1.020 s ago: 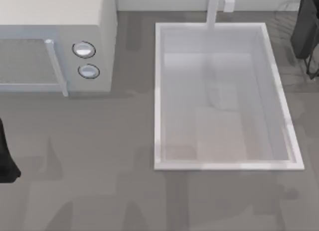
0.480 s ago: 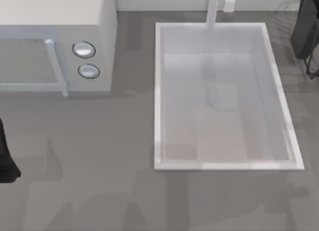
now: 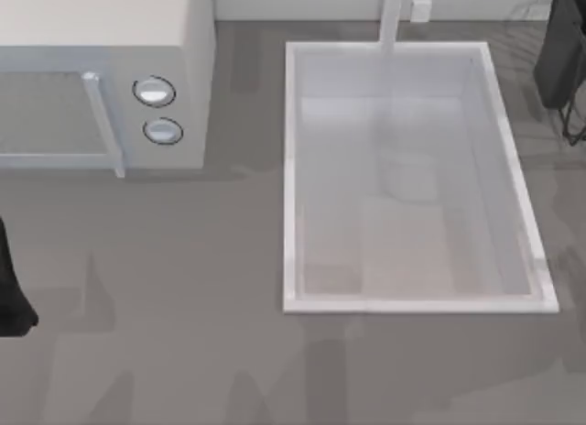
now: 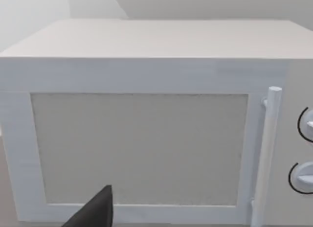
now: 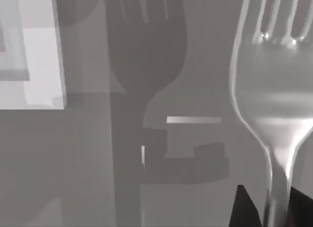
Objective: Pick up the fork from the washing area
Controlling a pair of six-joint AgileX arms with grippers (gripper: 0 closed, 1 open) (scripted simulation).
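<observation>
At top view's far right, beside sink basin (image 3: pixel 291 168) | right gripper (image 5: pixel 274 207) clamps fork (image 5: pixel 274 104) handle | pickup apparently done | left gripper (image 4: pixel 95 212) parked by microwave (image 4: pixel 146 65), finger state indeterminable

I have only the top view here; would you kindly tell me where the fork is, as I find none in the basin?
Observer: In the right wrist view, the fork has its handle between the right gripper's dark fingers.
Operator: Is it over the washing area?
Observer: No, over grey tabletop; the washing area's rim corner lies off to one side.
Operator: And the left gripper?
Observer: The left gripper faces the microwave door.
</observation>
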